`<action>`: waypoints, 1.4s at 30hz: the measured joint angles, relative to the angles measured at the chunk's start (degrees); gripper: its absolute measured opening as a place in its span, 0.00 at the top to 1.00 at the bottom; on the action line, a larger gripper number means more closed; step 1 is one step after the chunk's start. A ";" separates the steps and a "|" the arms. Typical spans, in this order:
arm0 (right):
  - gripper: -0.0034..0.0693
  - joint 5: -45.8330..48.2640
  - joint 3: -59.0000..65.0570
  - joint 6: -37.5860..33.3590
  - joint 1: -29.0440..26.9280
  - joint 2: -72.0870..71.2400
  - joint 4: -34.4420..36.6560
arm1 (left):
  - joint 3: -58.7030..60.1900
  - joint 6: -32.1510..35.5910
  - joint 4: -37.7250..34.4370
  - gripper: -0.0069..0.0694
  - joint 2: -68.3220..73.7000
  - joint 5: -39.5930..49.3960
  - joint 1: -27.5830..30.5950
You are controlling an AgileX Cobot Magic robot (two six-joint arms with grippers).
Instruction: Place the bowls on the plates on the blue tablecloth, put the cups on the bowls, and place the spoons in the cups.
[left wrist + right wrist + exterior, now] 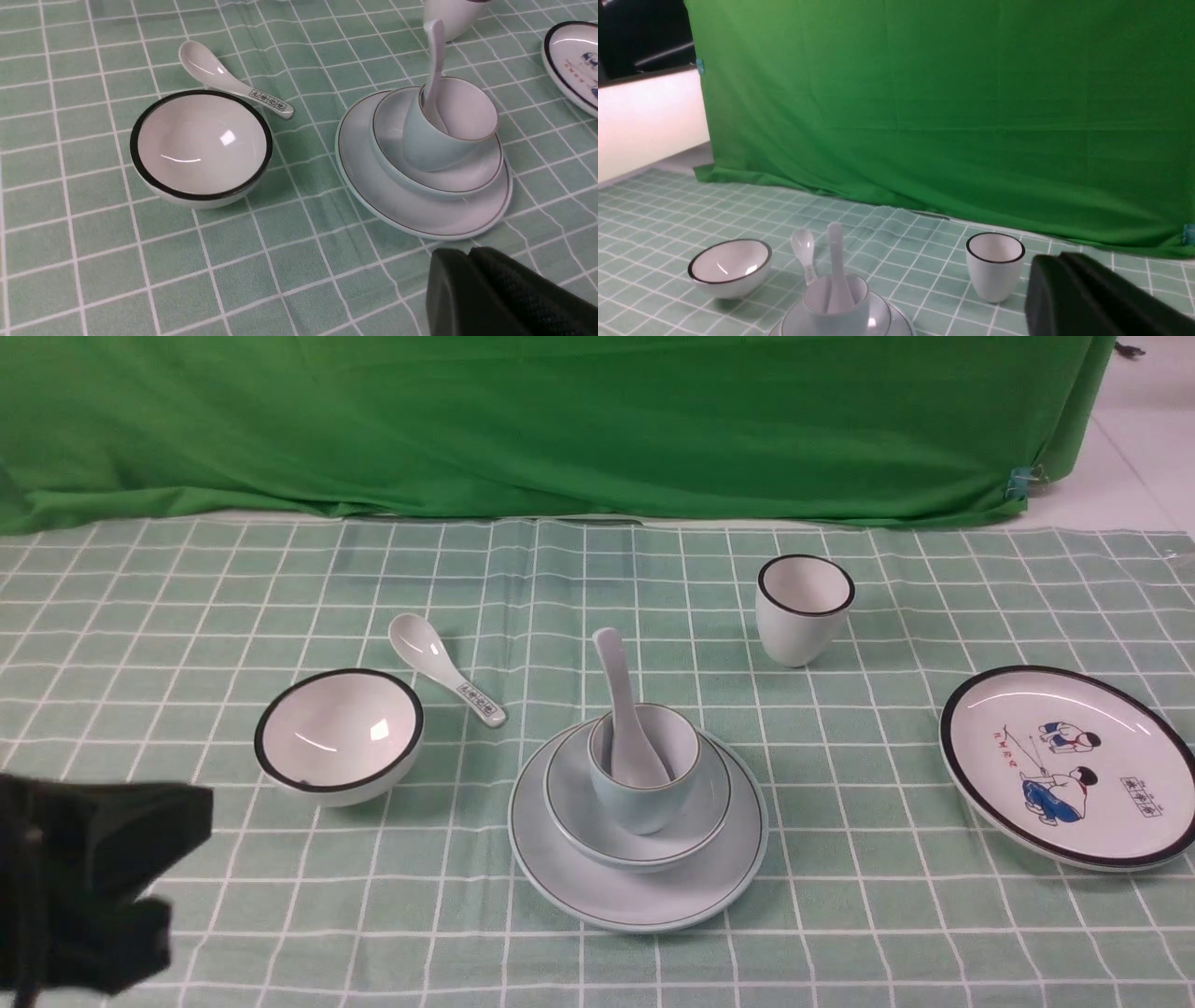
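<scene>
- Left claw (467, 270): nearest item, low over the near-left corner of the blue tablecloth (840, 915). Fingers pressed together, nothing between them.
- Right claw (1057, 275): absent from the front view. Its own camera shows the fingers together and empty, raised over the right side of the cloth.
- Pale-blue set, centre: pale-blue plate (644, 901), pale-blue bowl (574, 798) and pale-blue cup (644, 793) are stacked, with the plain spoon (616, 700) standing in the cup. Judged complete.
- White bowl (338, 735): upright on bare cloth, left of the blue set. It lies just beyond the left claw and near it, well apart from the right claw.
- Step in hand, as judged: carry this bowl to the cartoon plate (1069, 765), which sits empty at the right edge with the blue set between.
- Recommended: part the left claw's fingers and take the bowl's near rim with one finger inside and one outside. Seat the grip deep, since the glaze is slick. Lift well above the standing spoon before crossing, then set down centred.
- Printed spoon (446, 667): flat on the cloth just beyond the white bowl. Risk of a knock during approach.
- White cup (804, 609): upright, farthest, right of centre.
</scene>
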 joint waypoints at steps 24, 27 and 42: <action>0.84 -0.20 0.30 0.00 -0.05 0.00 0.00 | 7.99 1.62 -6.55 0.89 -17.84 -3.68 0.00; 0.82 -0.20 0.30 0.00 -0.05 0.00 0.00 | 9.65 7.27 -7.85 0.89 -18.58 -13.63 1.07; 0.76 -0.20 0.30 0.00 -0.05 0.00 0.00 | 37.86 27.74 -16.21 0.89 -32.58 -32.06 24.82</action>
